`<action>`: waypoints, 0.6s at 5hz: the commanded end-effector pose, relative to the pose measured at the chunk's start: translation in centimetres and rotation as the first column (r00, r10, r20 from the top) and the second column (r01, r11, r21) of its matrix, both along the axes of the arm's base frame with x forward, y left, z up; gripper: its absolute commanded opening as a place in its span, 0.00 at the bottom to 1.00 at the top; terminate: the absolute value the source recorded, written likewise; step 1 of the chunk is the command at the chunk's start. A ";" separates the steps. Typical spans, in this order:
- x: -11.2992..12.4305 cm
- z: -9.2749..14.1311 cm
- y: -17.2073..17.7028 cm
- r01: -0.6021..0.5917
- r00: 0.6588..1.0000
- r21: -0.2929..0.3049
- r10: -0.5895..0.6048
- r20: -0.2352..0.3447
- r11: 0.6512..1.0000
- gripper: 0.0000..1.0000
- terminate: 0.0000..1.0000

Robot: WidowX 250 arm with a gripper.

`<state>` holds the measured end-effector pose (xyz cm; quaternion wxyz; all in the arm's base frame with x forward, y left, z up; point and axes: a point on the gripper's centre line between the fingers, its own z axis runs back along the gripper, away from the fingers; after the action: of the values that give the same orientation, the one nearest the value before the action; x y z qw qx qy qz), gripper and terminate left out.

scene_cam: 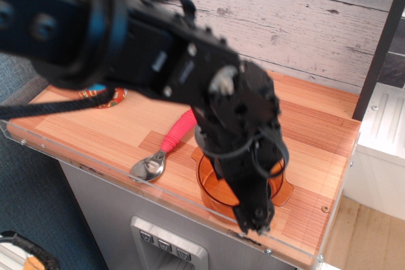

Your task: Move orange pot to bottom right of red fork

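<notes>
The orange pot (212,186) stands upright on the wooden table (95,132) near its front edge, one flat handle (282,193) showing at its right. The red fork (169,143) lies just left of it, red handle pointing back, silver head (149,167) at the front edge. The pot sits to the right of the fork's head and slightly nearer the front. My gripper (256,216) hangs blurred over the pot's near rim, in front of it. I cannot see whether its fingers are open or whether they touch the pot.
A clear plastic lip (190,207) runs along the table's front edge. A blue and red can (101,95) is partly hidden behind my arm at the back left. A grey plank wall (304,23) stands behind. A dark post (380,49) rises at the right.
</notes>
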<state>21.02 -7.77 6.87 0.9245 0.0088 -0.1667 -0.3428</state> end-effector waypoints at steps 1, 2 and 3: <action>1.5 3.1 1.5 -0.153 0.988 -0.007 0.153 0.024 0.988 1.00 0.00; 4.2 4.4 0.3 -0.227 0.974 0.031 0.226 0.011 0.974 1.00 0.00; 6.0 5.5 0.7 -0.302 0.953 0.044 0.301 0.027 0.952 1.00 0.00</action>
<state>27.85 -7.07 11.35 0.9667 0.0585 -0.1432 -0.2040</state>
